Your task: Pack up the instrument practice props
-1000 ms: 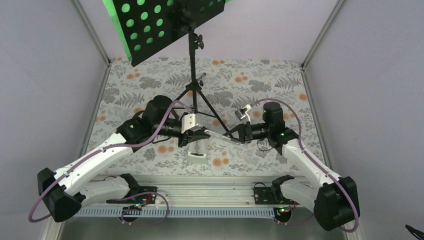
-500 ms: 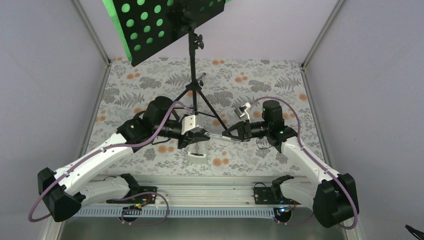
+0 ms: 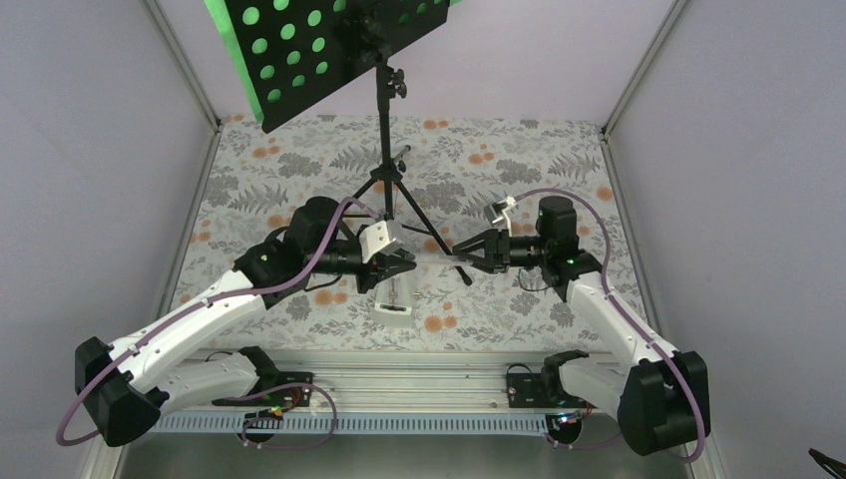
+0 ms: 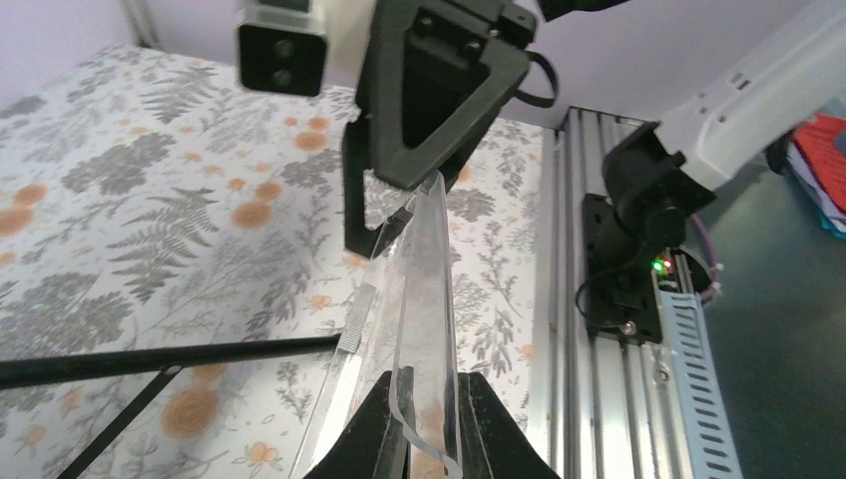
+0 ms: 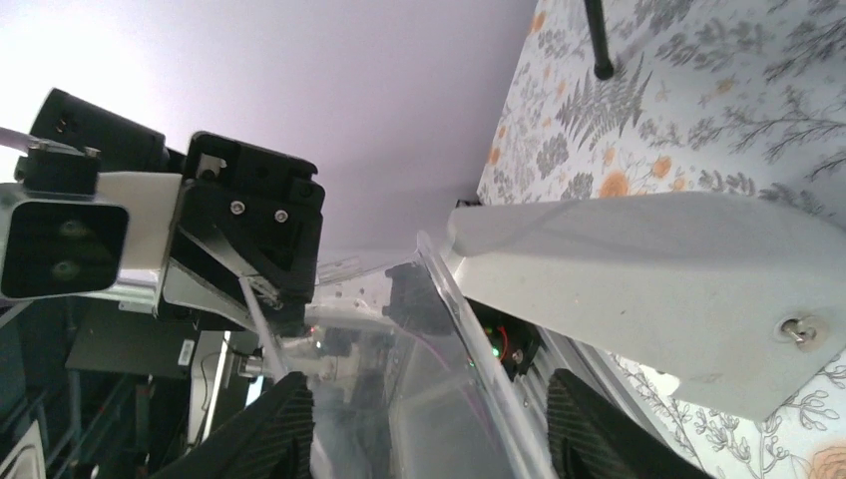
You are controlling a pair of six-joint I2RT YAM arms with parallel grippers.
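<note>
The black music stand rises from its tripod at the back. Its round-holed desk has green sheet-music pages behind it. A small white metronome lies on the floral table below the two grippers. My left gripper is shut on one end of a clear plastic piece held above the table. My right gripper faces it with its jaws open around the far end of the clear plastic piece, and its pads stand apart from it.
A tripod leg runs along the table just under the right gripper. The aluminium rail with the arm bases lines the near edge. Grey walls close in the left and right sides.
The right gripper has opened off the clear piece and moved a little towards the back. The left gripper still holds the piece, which now lies more level.
</note>
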